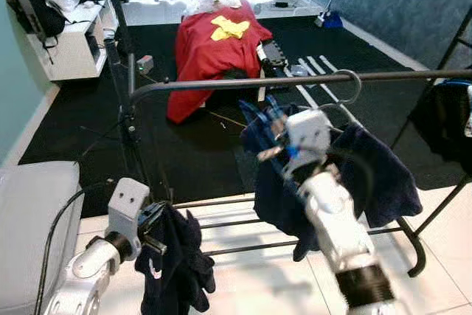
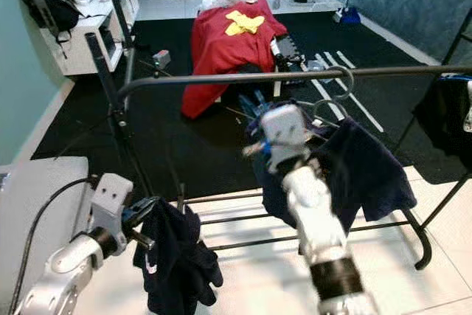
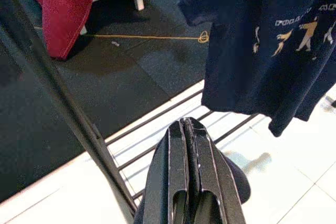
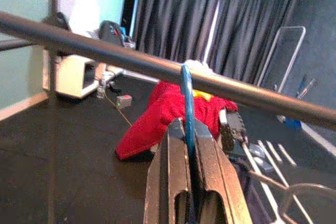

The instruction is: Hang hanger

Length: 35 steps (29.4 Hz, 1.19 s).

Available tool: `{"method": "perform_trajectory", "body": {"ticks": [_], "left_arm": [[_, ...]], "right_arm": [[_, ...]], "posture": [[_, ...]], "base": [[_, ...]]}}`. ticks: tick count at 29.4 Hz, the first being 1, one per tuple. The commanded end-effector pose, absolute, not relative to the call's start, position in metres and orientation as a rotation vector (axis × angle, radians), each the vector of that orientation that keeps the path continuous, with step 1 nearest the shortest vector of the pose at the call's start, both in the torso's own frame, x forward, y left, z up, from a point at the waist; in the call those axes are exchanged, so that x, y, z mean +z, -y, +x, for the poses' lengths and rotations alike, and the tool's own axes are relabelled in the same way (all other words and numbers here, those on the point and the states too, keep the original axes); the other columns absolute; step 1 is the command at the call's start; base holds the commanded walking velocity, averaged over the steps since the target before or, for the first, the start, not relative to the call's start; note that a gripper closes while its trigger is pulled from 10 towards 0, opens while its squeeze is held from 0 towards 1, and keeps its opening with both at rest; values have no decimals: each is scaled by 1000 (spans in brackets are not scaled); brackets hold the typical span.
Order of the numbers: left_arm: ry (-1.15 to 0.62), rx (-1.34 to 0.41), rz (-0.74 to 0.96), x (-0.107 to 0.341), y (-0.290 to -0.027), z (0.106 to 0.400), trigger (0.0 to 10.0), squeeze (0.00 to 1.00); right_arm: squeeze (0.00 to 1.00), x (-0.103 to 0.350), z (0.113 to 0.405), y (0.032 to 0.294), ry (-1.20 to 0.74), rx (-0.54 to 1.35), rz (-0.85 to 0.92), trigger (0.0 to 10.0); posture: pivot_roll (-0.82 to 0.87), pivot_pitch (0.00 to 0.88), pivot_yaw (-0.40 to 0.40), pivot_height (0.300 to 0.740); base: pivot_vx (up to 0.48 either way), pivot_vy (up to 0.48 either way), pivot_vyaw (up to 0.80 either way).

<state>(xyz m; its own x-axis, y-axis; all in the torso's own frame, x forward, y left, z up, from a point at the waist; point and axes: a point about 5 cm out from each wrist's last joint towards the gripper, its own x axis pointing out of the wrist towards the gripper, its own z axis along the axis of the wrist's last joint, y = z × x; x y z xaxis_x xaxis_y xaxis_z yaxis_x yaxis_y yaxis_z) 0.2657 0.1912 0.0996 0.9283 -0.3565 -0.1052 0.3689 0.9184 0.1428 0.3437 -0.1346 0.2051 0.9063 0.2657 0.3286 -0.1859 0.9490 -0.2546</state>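
Under the dark horizontal metal rail (image 1: 295, 81) of the clothes rack: right hand (image 4: 189, 145) raised, fingers clamped on the thin blue hanger hook (image 4: 187, 98), hook tip rising to the rail and, in the right wrist view, looking as if it crosses the rail. Cannot tell whether seated over the top or merely resting against the side. Below, a navy T-shirt (image 1: 259, 125) bunched around the hanger beside the wrist. Just beside, further along the rail, a grey wire hanger (image 1: 346, 86) already hooked on, carrying a navy T-shirt (image 1: 369, 175).

Left hand (image 3: 186, 145) low beside the rack's upright post, fingers pressed together on a dark bundled garment (image 1: 173, 263) that hangs down from them toward the white tiled floor (image 1: 251, 278).

Likely risks: releasing before the hook clears the rail's top, so hanger and garment slide off and drop; nudging the neighbouring wire hanger and tangling the two hooks; the garment's weight twisting the hook out of line.
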Motion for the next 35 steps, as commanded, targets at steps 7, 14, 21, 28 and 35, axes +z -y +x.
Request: {"method": "perform_trajectory", "body": {"ticks": [7,14,21,28,35], "left_arm": [[4,-384,150,114,-188,267,0,0],[62,-398,119,123,-185,264,0,0],[74,-424,108,124,-182,260,0,0],[65,-433,115,125,-182,258,0,0],[59,-420,124,126,-187,253,0,0]], "right_arm": [[0,216,359,146,390,224,-210,0],[0,236,365,148,465,235,-206,0],[0,237,373,152,429,254,-182,0],[0,227,392,159,257,290,-105,0],[0,237,405,164,220,298,-75,0]], "posture": [[119,63,-25,740],[122,65,-31,740],[129,77,-30,740],[142,87,-30,740],[157,96,-44,740]], "base": [[0,0,0],[0,0,0],[0,0,0],[0,0,0],[0,0,0]]}}
